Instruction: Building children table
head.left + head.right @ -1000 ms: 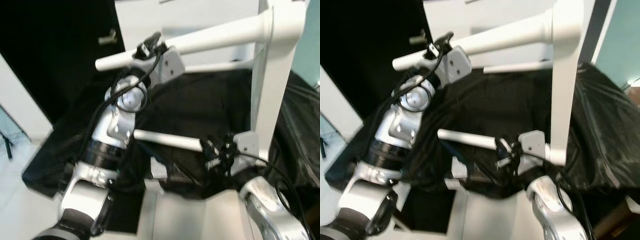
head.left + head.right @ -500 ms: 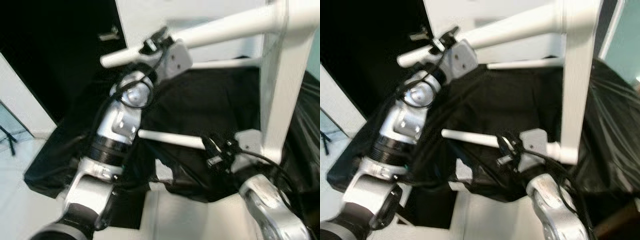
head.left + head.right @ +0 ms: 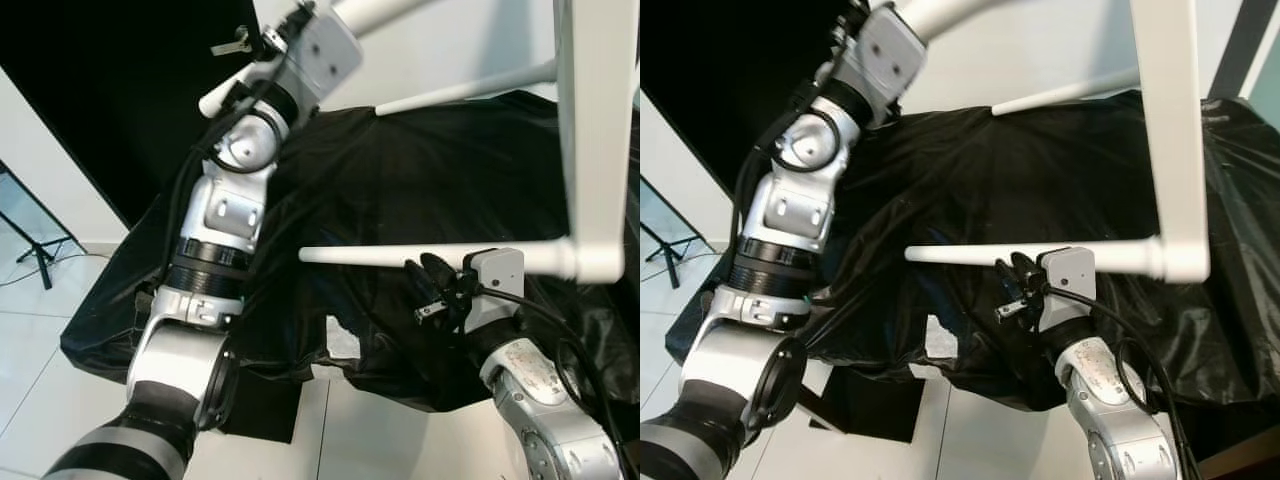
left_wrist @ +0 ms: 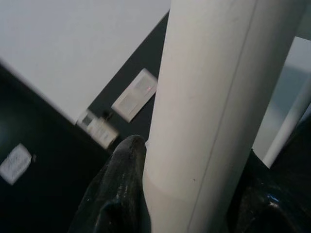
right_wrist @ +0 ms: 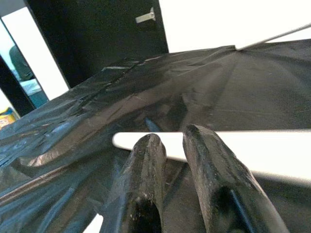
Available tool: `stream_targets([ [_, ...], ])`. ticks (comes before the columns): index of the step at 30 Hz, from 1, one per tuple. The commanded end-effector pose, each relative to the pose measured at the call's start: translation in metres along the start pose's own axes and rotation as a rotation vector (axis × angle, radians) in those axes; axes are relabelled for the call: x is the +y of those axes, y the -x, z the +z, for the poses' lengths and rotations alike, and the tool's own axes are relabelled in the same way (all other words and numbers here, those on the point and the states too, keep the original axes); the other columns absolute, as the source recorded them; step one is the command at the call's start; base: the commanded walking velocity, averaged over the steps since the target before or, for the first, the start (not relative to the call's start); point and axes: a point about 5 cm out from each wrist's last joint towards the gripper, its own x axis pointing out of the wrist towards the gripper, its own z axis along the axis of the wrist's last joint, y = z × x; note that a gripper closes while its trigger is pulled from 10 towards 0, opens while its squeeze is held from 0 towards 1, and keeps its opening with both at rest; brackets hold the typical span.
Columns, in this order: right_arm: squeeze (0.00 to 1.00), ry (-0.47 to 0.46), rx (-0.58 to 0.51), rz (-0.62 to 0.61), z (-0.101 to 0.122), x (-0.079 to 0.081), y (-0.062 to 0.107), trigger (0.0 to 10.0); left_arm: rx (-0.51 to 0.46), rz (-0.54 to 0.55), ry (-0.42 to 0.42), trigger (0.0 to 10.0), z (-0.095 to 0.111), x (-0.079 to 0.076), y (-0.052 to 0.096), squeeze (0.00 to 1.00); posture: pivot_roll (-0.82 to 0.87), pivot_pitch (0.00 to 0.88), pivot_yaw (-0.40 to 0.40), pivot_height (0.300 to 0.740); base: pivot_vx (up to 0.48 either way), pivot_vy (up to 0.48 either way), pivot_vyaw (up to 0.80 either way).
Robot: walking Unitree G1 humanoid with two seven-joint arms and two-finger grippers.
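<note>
While both arms are raised, the white table frame (image 3: 590, 140) hangs tilted above the black plastic sheet (image 3: 420, 180) that covers the surface below. Legs countable: three. One thick leg (image 4: 209, 111) at top, one thin-looking leg (image 3: 470, 90) running across the back, one lower leg (image 3: 980, 254) pointing toward the robot's left with its free end in the air.

Left gripper (image 3: 262, 45) is high up at the thick leg. In the left wrist view one black finger (image 4: 121, 189) lies right against the leg and a second dark shape sits on the other side, so the jaws are clamped around it.

Right gripper (image 3: 430, 285) sits at the lower leg, just under it. Right wrist view: two fingers (image 5: 146, 179) close together with a narrow gap, tips in front of the leg. Cannot tell if they pinch it or only touch.

Background: one black door (image 3: 120, 90) with one metal handle (image 3: 232, 42), white wall (image 3: 1060, 50), pale tiled floor (image 3: 40, 330).
</note>
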Motion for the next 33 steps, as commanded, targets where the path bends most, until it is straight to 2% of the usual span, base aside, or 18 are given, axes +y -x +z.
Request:
stream_targets([
  [1, 0.0, -0.001, -0.01, 0.007, 0.001, 0.001, -0.002, 10.0, 0.558, -0.41, 0.679, 10.0, -0.095, -0.082, 0.034, 0.0, -0.05, 0.03, 0.047, 0.74, 0.0, 0.0, 0.0],
  [3, 0.0, -0.001, -0.01, 0.007, 0.001, 0.001, -0.002, 10.0, 0.558, -0.41, 0.679, 10.0, -0.095, -0.082, 0.034, 0.0, -0.05, 0.03, 0.047, 0.74, 0.0, 0.0, 0.0],
  [5, 0.0, 0.001, -0.012, 0.004, 0.002, 0.001, -0.002, 10.0, 0.547, -0.401, 0.755, 10.0, -0.092, -0.078, 0.032, 0.0, -0.05, 0.029, 0.045, 0.74, 0.0, 0.0, 0.0],
  [7, 0.0, 0.003, -0.012, 0.003, 0.002, 0.001, -0.002, 10.0, 0.544, -0.404, 0.775, 10.0, -0.091, -0.078, 0.033, 0.0, -0.05, 0.029, 0.045, 0.74, 0.0, 0.0, 0.0],
  [11, 0.0, 0.012, -0.012, 0.0, 0.003, -0.001, -0.002, 10.0, 0.53, -0.444, 0.86, 10.0, -0.087, -0.083, 0.037, 0.0, -0.05, 0.031, 0.04, 0.74, 0.0, 0.0, 0.0],
  [16, 0.0, 0.017, -0.011, -0.002, 0.003, -0.003, -0.002, 10.0, 0.499, -0.486, 0.906, 10.0, -0.083, -0.087, 0.041, 0.0, -0.05, 0.034, 0.035, 0.74, 0.0, 0.0, 0.0],
  [18, 0.0, 0.022, -0.008, -0.002, 0.002, -0.004, -0.003, 10.0, 0.465, -0.525, 0.915, 10.0, -0.079, -0.09, 0.044, 0.0, -0.05, 0.034, 0.033, 0.74, 0.0, 0.0, 0.0],
  [23, 0.0, 0.027, -0.006, -0.009, 0.002, -0.007, -0.004, 10.0, 0.454, -0.525, 0.929, 10.0, -0.074, -0.087, 0.042, 0.0, -0.05, 0.034, 0.032, 0.74, 0.0, 0.0, 0.0],
  [27, 0.0, 0.035, -0.002, -0.021, 0.001, -0.01, -0.005, 10.0, 0.405, -0.532, 0.873, 10.0, -0.07, -0.086, 0.042, 0.0, -0.05, 0.034, 0.035, 0.74, 0.0, 0.0, 0.0],
  [28, 0.0, 0.038, 0.0, -0.029, 0.0, -0.012, -0.005, 10.0, 0.398, -0.529, 0.822, 10.0, -0.071, -0.088, 0.043, 1.0, -0.05, 0.034, 0.034, 0.74, 0.0, 0.0, 0.0],
  [30, 0.0, 0.043, 0.004, -0.038, 0.0, -0.013, -0.005, 10.0, 0.391, -0.534, 0.753, 10.0, -0.075, -0.088, 0.046, 1.0, -0.06, 0.034, 0.035, 0.74, 0.0, 0.0, 0.0],
  [31, 0.0, 0.048, 0.008, -0.042, -0.001, -0.014, -0.006, 10.0, 0.398, -0.535, 0.692, 10.0, -0.078, -0.086, 0.049, 0.78, -0.06, 0.035, 0.032, 0.74, 0.0, 0.0, 0.0],
  [32, 0.0, 0.05, 0.009, -0.044, -0.001, -0.014, -0.006, 10.0, 0.399, -0.538, 0.667, 10.0, -0.079, -0.086, 0.051, 0.0, -0.06, 0.035, 0.032, 0.74, 0.0, 0.0, 0.0],
  [33, 0.0, 0.055, 0.012, -0.046, -0.001, -0.014, -0.006, 10.0, 0.406, -0.541, 0.622, 10.0, -0.083, -0.089, 0.055, 0.0, -0.06, 0.037, 0.03, 0.74, 0.0, 0.0, 0.0],
])
